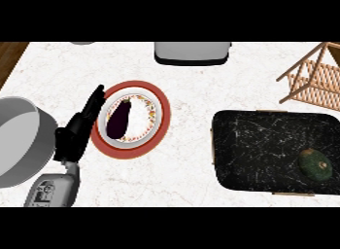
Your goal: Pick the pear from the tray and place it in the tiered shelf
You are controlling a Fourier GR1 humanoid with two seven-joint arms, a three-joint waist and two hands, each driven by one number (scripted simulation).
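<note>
A green-brown pear point(316, 164) lies in the right part of a black marbled tray point(259, 146) at the right of the counter. The wooden tiered shelf point(320, 78) stands at the far right corner, partly cut off by the view's edge. My left hand point(75, 131) rests open at the left, fingers up, beside a red-rimmed plate. It is far from the pear and holds nothing. My right hand does not show.
The red-rimmed plate point(161, 114) holds a dark purple eggplant point(120, 120). A large grey pot point(8, 141) stands at the left edge. A grey appliance point(193, 52) sits at the back middle. Bare white marble lies between plate and tray.
</note>
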